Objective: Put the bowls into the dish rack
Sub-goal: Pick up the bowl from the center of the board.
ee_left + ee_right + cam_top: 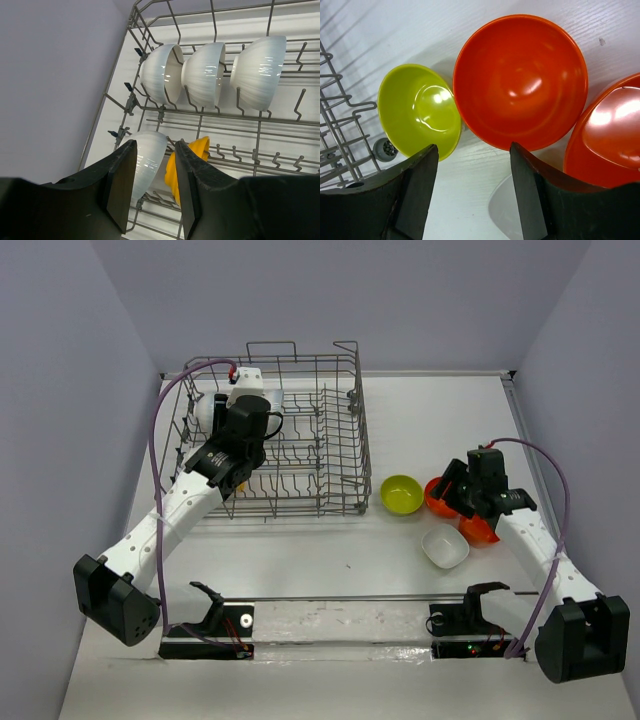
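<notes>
Broadly, the dish rack (360, 455) stands on the left of the table (300, 550). It already carries three white bowls (202, 75) in its far row, plus another white bowl (147, 160) and an orange-yellow bowl (187, 165) in the nearer row. Those two sit beneath the left gripper (154, 150), whose jaws stand half apart and grip nothing. The right gripper (472, 150) hovers wide open and empty over the near rim of a red-orange bowl (520, 80), with the lime green bowl (420, 110) just beside it. To pick well, I judge it should lower one finger inside that rim and the other outside, clear of the lime green bowl. It should then close firmly, since glossy plastic may slip.
</notes>
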You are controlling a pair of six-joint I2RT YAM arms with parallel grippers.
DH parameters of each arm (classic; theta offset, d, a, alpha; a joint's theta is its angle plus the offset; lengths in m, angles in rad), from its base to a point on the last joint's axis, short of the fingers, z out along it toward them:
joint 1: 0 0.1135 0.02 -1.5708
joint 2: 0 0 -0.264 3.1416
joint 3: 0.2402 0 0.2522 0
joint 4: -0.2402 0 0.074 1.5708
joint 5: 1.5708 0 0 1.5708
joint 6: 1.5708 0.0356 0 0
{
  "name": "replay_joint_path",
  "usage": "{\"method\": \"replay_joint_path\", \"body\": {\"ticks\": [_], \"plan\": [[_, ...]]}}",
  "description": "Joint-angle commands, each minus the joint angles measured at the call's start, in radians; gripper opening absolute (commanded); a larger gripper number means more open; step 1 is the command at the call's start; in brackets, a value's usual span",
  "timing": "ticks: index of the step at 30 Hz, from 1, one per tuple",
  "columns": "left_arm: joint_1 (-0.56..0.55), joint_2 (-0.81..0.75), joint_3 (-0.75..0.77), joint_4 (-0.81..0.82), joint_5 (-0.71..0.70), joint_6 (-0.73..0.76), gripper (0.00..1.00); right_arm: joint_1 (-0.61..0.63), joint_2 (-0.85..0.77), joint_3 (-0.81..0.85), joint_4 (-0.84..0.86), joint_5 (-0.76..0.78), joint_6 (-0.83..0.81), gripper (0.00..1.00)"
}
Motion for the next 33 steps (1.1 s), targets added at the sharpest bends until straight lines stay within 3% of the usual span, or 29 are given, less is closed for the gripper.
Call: {"method": "replay_joint_path", "body": {"ticks": [1,15,33], "plan": [[0.006,-0.002,-0.008,0.029,-0.008,-0.018,0.49,-0.006,0.000,0.006,0.025,0.125,0.029,0.66],[0.006,-0.009,-0.010,0.031,0.000,-0.019,0.49,-0.006,0.043,0.000,0.060,0.213,0.061,0.70],[0.006,-0.009,-0.010,0.031,0.000,-0.019,0.49,-0.099,0.052,-0.061,0.077,0.161,0.058,0.72]]}}
